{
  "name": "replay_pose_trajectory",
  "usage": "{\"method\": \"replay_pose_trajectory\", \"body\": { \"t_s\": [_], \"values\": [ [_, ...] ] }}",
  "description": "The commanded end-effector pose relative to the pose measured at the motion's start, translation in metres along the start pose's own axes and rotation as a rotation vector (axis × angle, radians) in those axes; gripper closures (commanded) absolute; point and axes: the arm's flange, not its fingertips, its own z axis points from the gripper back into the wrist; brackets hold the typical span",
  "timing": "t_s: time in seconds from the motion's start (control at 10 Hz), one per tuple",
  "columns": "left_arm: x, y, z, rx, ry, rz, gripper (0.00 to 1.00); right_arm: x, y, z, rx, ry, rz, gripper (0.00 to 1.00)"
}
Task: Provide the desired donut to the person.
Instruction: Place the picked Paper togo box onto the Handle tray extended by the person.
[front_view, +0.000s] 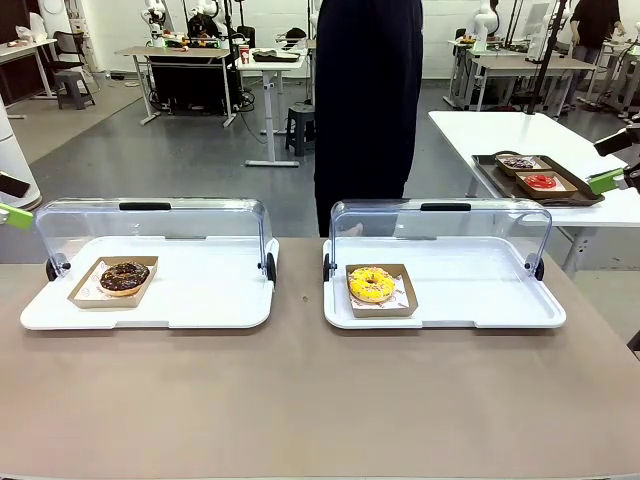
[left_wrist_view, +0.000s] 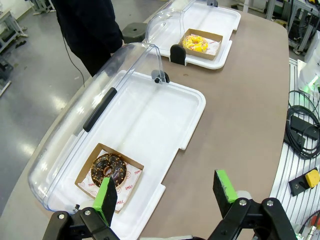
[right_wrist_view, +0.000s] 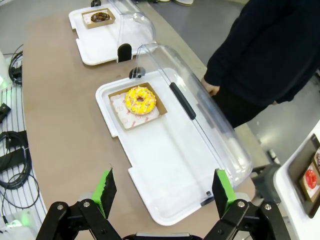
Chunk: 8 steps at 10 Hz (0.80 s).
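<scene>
Two donuts lie in brown card trays on white serving trays whose clear lids are swung back. The chocolate donut (front_view: 124, 277) (left_wrist_view: 108, 168) (right_wrist_view: 100, 16) is on the left tray (front_view: 200, 300). The yellow sprinkled donut (front_view: 371, 284) (left_wrist_view: 195, 43) (right_wrist_view: 140, 99) is on the right tray (front_view: 480, 295). The person (front_view: 368, 100) (left_wrist_view: 90, 25) (right_wrist_view: 270, 50) in black stands at the far side behind the right tray, one hand (right_wrist_view: 211, 89) near its lid. My left gripper (front_view: 10, 200) (left_wrist_view: 166, 192) hovers open above the left tray's near end. My right gripper (front_view: 620, 160) (right_wrist_view: 164, 191) hovers open above the right tray's outer end. Both hold nothing.
The brown tabletop (front_view: 320, 400) stretches bare in front of both trays. The raised clear lids (front_view: 150, 225) (front_view: 440, 230) stand along the trays' far edges. A white side table at the back right carries a dark tray with more donuts (front_view: 540, 178). Cables (left_wrist_view: 300, 130) (right_wrist_view: 12, 155) lie along the table's near side.
</scene>
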Motion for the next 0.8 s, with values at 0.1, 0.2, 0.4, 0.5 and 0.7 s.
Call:
{"method": "replay_pose_trajectory", "body": {
  "t_s": [0.1,0.2,0.4,0.5,0.7],
  "values": [
    [-0.0012,-0.0003,0.0001,-0.004,-0.009,0.002,0.0,0.0002,0.0004,0.0,0.005,-0.001,0.003,0.0],
    [-0.0012,-0.0003,0.0001,-0.004,-0.009,0.002,0.0,0.0002,0.0004,0.0,0.005,-0.001,0.003,0.0],
    [-0.0012,-0.0003,0.0001,-0.004,-0.009,0.002,0.0,0.0002,0.0004,0.0,0.005,-0.001,0.003,0.0],
    [-0.0012,-0.0003,0.0001,-0.004,-0.009,0.002,0.0,0.0002,0.0004,0.0,0.005,-0.001,0.003,0.0],
    [-0.0012,-0.0003,0.0001,-0.004,-0.009,0.002,0.0,0.0002,0.0004,0.0,0.005,-0.001,0.003,0.0]
  ]
}}
